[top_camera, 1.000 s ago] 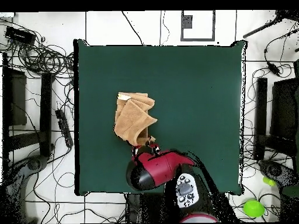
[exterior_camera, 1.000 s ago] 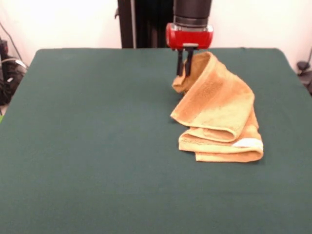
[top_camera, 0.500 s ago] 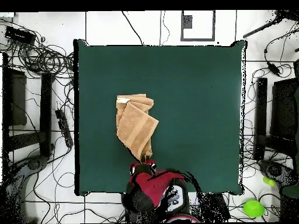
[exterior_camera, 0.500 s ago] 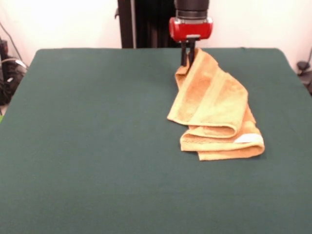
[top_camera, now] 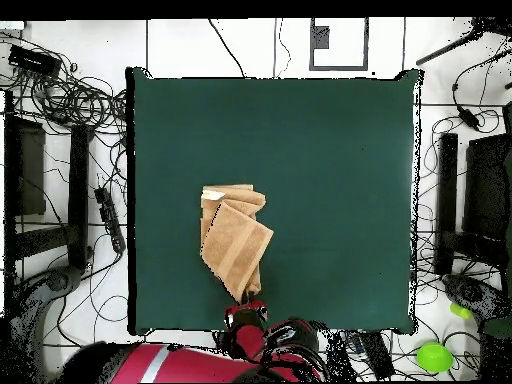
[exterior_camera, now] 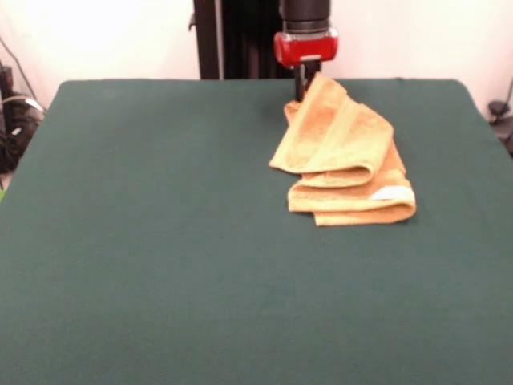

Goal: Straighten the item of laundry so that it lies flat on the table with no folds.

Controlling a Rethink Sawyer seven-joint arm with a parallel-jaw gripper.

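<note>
Clearly the towel [exterior_camera: 346, 156] is soft, limp terry, light enough to trail from one corner, and though it looks grippy against felt, I judge it will slide rather than bunch; it lies right of centre in the front view, toward the far side of the table [exterior_camera: 144, 241], folded over itself in several layers, with its white label [exterior_camera: 392, 192] showing on the near lower fold. One far corner is raised and pinched by the gripper [exterior_camera: 303, 83], whose fingers are clamped on the cloth at the table's far edge; seen from above, the towel [top_camera: 235, 240] stretches as a narrowing strip from the folded stack toward the gripper [top_camera: 246, 312]. A corner or the hem of a pale woven band seems the best hold, since mid-cloth pinches would gather several layers; no containers are visible anywhere on the table.
</note>
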